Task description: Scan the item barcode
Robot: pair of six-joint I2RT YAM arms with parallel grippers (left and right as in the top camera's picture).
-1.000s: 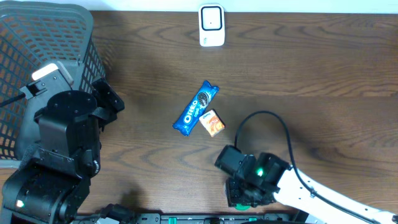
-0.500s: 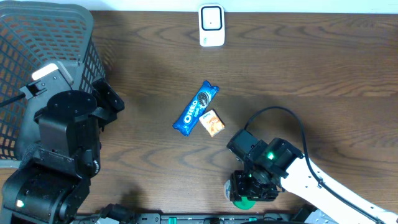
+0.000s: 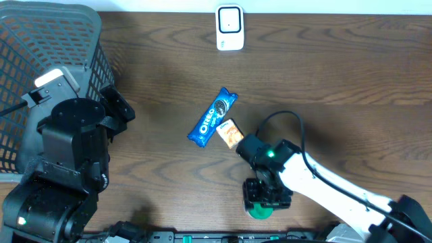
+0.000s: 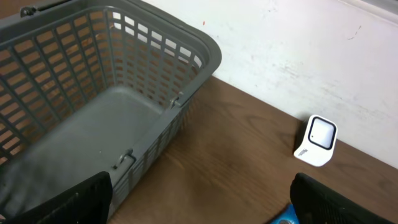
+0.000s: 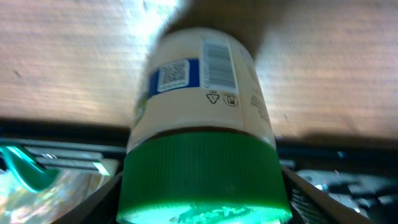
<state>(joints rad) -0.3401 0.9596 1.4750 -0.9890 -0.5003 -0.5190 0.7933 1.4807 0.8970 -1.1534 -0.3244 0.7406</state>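
- The grey mesh basket [image 3: 94, 40] fills the 10 o'clock corner of the table [image 3: 351, 81]. Its wall is a hard limit on that side.
- The left gripper [image 4: 199, 202] sits at 9 o'clock beside the basket, its fingers spread wide with nothing between them.
- An Oreo pack [image 3: 212, 118] and a small orange packet [image 3: 231, 133] lie just beside each other near the table's middle, at about 11 o'clock from the bottle. They sit on the straight line to the scanner.
- The white scanner [image 3: 229, 28] stands at 12 o'clock by the far edge, with bare wood around it.
- The bottle [image 5: 199, 81] is at 6 o'clock, close to the near edge. It seems to stand upright between the fingers of the right gripper [image 5: 202, 190], with its green cap [image 5: 199, 174] toward the wrist camera.
- I cannot tell whether those fingers are pressing on the bottle or only flanking it.
- The bottle looks like stiff, fairly light plastic. It is round and glossy, so it will probably slip.
- The ribbed cap looks the surest place to hold it, and that leaves the barcode [image 5: 217, 59] uncovered.
- The near edge is close — a loose bottle could fall off it.
- The open wood from 1 to 3 o'clock gives the roomier path around the snacks.
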